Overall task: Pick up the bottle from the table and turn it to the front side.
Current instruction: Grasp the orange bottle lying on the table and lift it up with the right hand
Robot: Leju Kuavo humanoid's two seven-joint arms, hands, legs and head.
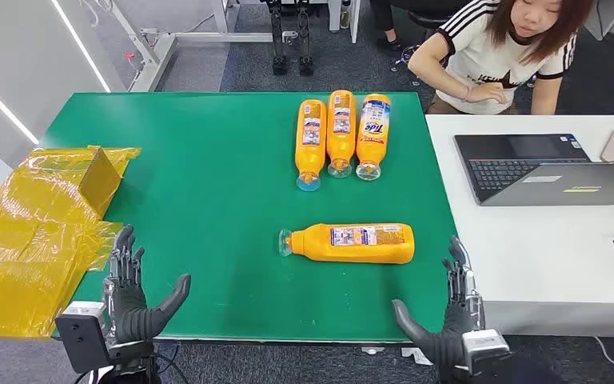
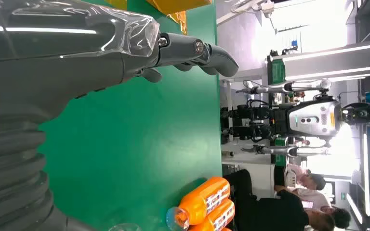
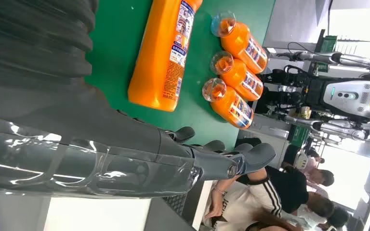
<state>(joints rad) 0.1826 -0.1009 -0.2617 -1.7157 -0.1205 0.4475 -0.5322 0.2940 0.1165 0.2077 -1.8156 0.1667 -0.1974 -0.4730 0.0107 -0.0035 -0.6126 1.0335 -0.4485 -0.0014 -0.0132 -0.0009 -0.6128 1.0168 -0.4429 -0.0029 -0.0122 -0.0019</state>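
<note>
Right robot hand (image 1: 454, 316) empty, fingers apart | bottle (image 1: 348, 243) near, untouched

On the green table (image 1: 208, 160) there are four orange plastic bottles with clear caps: one single bottle (image 1: 348, 243) lies at about 5 o'clock, and three bottles (image 1: 340, 132) lie together at about 1 o'clock. One grey open laptop (image 1: 528, 168) is on the white desk (image 1: 544, 264).

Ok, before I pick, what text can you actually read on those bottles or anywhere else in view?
"Tide": on the label of the rightmost bottle in the far row of three.
Lone near bottle: white label with print, too small to read.
Other two row bottles: labels too small to read.
Person's shirt: lettering partly hidden, unreadable.
</note>
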